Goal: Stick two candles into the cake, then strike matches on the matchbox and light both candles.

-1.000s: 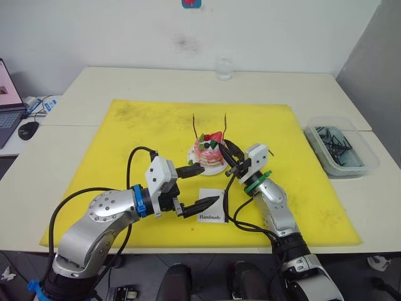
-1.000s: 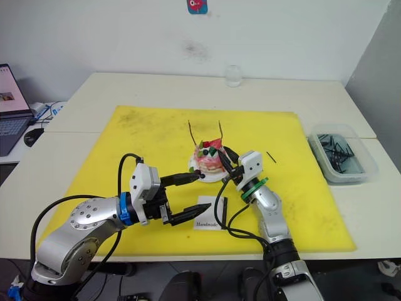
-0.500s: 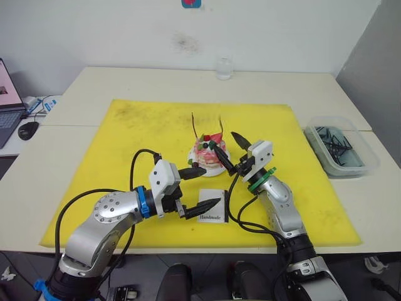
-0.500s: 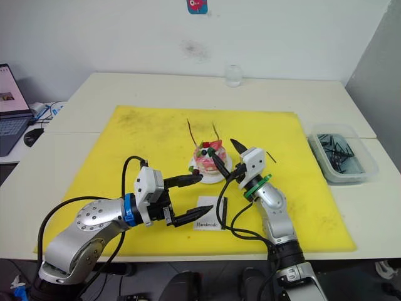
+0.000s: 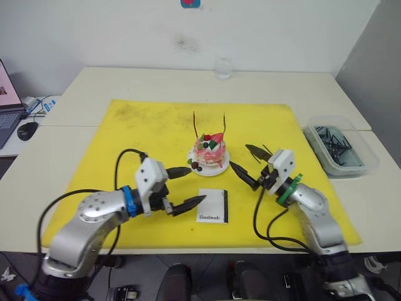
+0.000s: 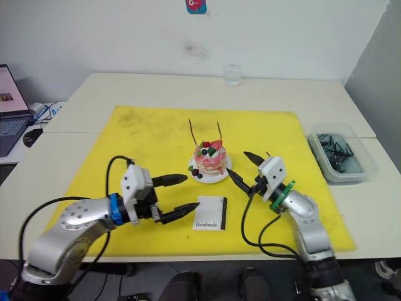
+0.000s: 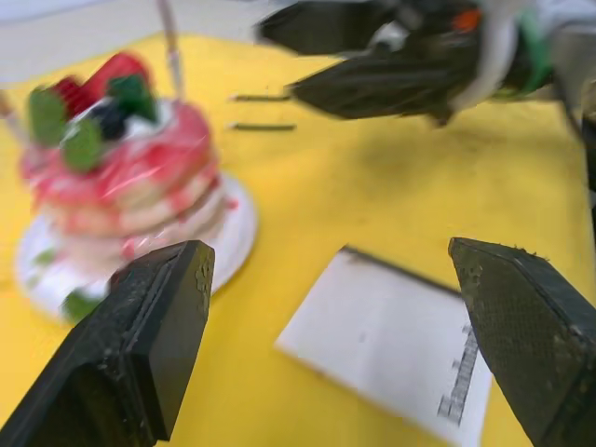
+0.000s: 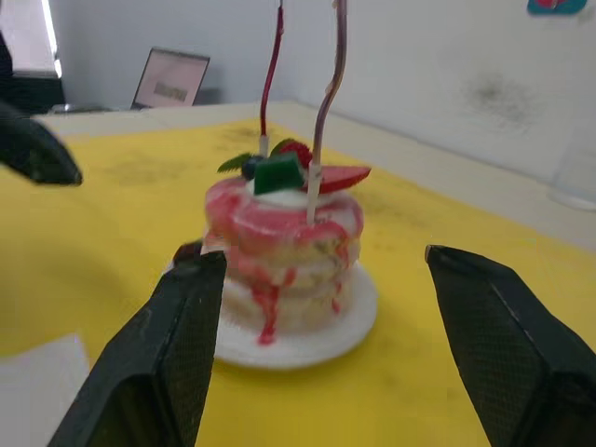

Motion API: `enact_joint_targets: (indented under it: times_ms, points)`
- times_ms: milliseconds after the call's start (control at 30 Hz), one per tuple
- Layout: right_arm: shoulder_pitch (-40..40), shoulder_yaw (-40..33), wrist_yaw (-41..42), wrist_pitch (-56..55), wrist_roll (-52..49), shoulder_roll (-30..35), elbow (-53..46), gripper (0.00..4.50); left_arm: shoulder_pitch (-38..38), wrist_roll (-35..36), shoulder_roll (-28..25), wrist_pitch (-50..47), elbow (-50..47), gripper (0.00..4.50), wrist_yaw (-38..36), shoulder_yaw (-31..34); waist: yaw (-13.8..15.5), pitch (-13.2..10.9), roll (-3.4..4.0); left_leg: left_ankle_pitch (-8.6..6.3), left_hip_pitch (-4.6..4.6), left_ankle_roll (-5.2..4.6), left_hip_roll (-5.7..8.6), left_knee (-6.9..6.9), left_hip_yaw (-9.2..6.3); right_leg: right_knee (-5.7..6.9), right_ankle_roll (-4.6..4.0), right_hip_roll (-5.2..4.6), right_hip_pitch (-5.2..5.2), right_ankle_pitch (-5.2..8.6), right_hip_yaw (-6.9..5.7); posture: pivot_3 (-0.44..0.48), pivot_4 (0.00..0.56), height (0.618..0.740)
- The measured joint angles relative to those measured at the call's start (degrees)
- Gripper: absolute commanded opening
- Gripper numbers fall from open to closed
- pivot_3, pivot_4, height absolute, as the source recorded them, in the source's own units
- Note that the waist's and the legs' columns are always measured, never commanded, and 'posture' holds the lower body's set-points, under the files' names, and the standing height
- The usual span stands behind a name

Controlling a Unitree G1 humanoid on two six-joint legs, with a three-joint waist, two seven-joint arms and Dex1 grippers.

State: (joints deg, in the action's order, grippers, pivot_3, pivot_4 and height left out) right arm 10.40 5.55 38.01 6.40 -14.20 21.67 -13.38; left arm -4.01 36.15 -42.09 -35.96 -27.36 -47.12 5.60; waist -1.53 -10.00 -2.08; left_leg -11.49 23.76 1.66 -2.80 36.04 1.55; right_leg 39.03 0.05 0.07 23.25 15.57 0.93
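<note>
Both grippers, left (image 5: 178,187) and right (image 5: 248,165), hang wide open and empty flanking the cake (image 5: 209,152), candles (image 5: 223,125) already planted upright, so I judge the matchbox (image 5: 212,205) comes next.

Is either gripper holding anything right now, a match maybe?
No. The left gripper and right gripper are both open and empty.

I see bare mat (image 5: 150,128) behind and two loose sticks beside the cake (image 5: 208,153); in front, the matchbox (image 5: 213,205) and both spread grippers, left (image 5: 182,187) and right (image 5: 249,165), crowd it
</note>
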Motion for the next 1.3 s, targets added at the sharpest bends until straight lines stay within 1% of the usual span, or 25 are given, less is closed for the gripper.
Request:
enact_joint_targets:
  times_ms: [33, 100, 133, 167, 200, 267, 300, 333, 367, 433, 533, 667, 867, 1067, 1300]
  points:
    - [-0.41, -0.05, 0.78, 1.95, -0.85, 1.48, -1.82, 3.39, -0.01, 3.24, -1.3, -4.21, 0.62, 4.5, 0.06, 1.49, -0.01, -0.01, -0.01, 0.0, 0.0, 0.0, 0.0, 0.0, -0.01, 0.01, 0.0, 0.0, 0.0, 0.0, -0.02, 0.0, 0.15, 0.74]
    - [-1.36, -0.04, 3.29, 7.22, -3.59, 5.66, -6.21, 2.98, 0.22, 11.63, -6.1, -15.43, 2.54, 4.5, -0.97, 4.47, -0.04, -0.03, 0.0, 0.0, 0.01, 0.0, -0.01, 0.0, -0.02, -0.01, -0.01, 0.0, 0.01, 0.01, -0.03, 0.0, 0.15, 0.74]
    - [-1.82, -0.13, 4.21, 8.98, -4.7, 7.2, -7.57, 2.68, 0.27, 14.68, -7.46, -19.07, 3.03, 4.5, -1.11, 5.66, -0.08, -0.03, -0.01, 0.0, 0.01, 0.0, 0.0, -0.01, -0.03, -0.04, -0.02, -0.01, 0.01, 0.02, -0.05, 0.0, 0.15, 0.74]
    - [-2.39, -0.28, 5.23, 11.4, -5.79, 9.12, -9.09, 2.34, -0.27, 19.44, -8.43, -23.99, 3.77, 4.5, -0.63, 7.06, -0.07, -0.03, -0.01, 0.0, 0.02, 0.0, 0.02, 0.0, -0.02, -0.04, -0.03, -0.04, 0.0, 0.04, -0.05, 0.0, 0.15, 0.74]
    - [-2.75, -0.25, 6.34, 14.07, -6.94, 11.48, -10.34, 1.91, -1.53, 24.89, -8.84, -29.16, 4.6, 4.5, 0.6, 8.07, 0.03, -0.04, -0.02, 0.0, 0.04, 0.0, 0.06, 0.0, -0.02, -0.05, -0.02, -0.09, 0.0, 0.04, -0.06, 0.0, 0.15, 0.74]
    - [-2.71, -0.31, 7.52, 17.1, -7.69, 13.83, -11.76, 1.28, -3.5, 31.66, -8.83, -35.15, 5.37, 4.5, 3.41, 8.49, 0.12, -0.06, -0.05, 0.0, 0.05, 0.0, 0.1, 0.02, -0.02, -0.08, 0.01, -0.13, -0.01, 0.03, -0.06, 0.0, 0.15, 0.74]
    - [-2.65, -0.21, 8.16, 18.6, -7.84, 15.21, -12.42, 0.86, -5.19, 35.61, -8.31, -38.31, 6.2, 4.5, 6.11, 8.36, 0.16, -0.06, -0.06, 0.0, 0.05, 0.0, 0.11, 0.03, -0.01, -0.08, 0.03, -0.15, -0.03, 0.02, -0.05, 0.0, 0.15, 0.74]
    - [-2.54, 0.02, 8.27, 19.76, -7.75, 16.31, -12.71, 0.57, -7.12, 38.61, -7.17, -40.53, 7.42, 4.5, 9.01, 8.12, 0.19, -0.06, -0.07, 0.0, 0.04, 0.0, 0.13, 0.04, -0.02, -0.08, 0.06, -0.16, -0.04, 0.01, -0.04, 0.0, 0.15, 0.74]
    - [-2.51, 0.27, 8.39, 20.64, -7.36, 17.05, -12.83, 0.1, -8.82, 40.86, -5.88, -42.24, 8.73, 4.5, 11.87, 7.54, 0.18, -0.06, -0.09, 0.0, 0.04, 0.0, 0.12, 0.04, -0.02, -0.07, 0.08, -0.15, -0.04, -0.01, -0.05, 0.0, 0.15, 0.74]
    - [-2.47, 1.18, 8.96, 21.91, -6.83, 18.53, -12.87, 0.04, -11.18, 44.04, -3.45, -44.6, 11.66, 4.5, 17.11, 5.74, 0.15, -0.06, -0.09, 0.0, 0.03, 0.0, 0.14, 0.04, -0.01, -0.06, 0.08, -0.14, -0.04, -0.01, -0.03, 0.0, 0.15, 0.74]
    - [-2.44, 2.79, 9.39, 23.08, -6.09, 19.01, -12.98, 0.04, -13.05, 46.93, -0.96, -46.58, 14.69, 4.5, 22.96, 3.31, 0.09, -0.08, -0.14, 0.0, 0.06, 0.0, 0.11, 0.03, -0.03, -0.06, 0.07, -0.1, 0.0, 0.0, -0.03, 0.0, 0.15, 0.74]
    - [-1.98, 4.23, 9.5, 24.24, -4.8, 20.12, -13.29, 0.04, -14.87, 47.8, 1.83, -47.88, 17.7, 4.5, 28.98, 0.8, 0.03, -0.08, -0.13, 0.0, 0.06, 0.0, 0.12, 0.01, -0.02, -0.06, 0.07, -0.09, 0.01, 0.01, -0.01, 0.0, 0.15, 0.74]
    - [-0.37, 6.36, 9.8, 25.47, -3.3, 20.53, -13.39, 0.04, -16.64, 48.0, 5.6, -48.51, 20.45, 4.5, 33.12, -0.32, 0.09, -0.07, -0.14, 0.0, 0.04, 0.0, 0.19, 0.06, -0.03, -0.04, 0.09, -0.12, -0.05, -0.02, -0.02, 0.0, 0.15, 0.74]
    - [1.83, 10.29, 9.87, 27.32, -1.27, 19.8, -13.1, 0.04, -17.08, 48.14, 8.86, -48.47, 21.41, 4.5, 35.99, -0.21, 0.45, -0.07, -0.15, 0.01, 0.05, 0.01, 0.23, 0.08, -0.02, -0.05, 0.11, -0.15, -0.06, -0.03, -0.01, 0.0, 0.15, 0.74]
    - [5.37, 14.38, 9.44, 28.23, 2.27, 17.43, -9.63, 0.04, -16.9, 48.3, 10.17, -48.45, 21.24, 4.5, 37.54, 0.0, 1.14, -0.05, -0.15, 0.01, 0.04, 0.01, 0.23, 0.09, -0.03, -0.05, 0.11, -0.15, -0.06, -0.03, -0.01, 0.0, 0.15, 0.74]
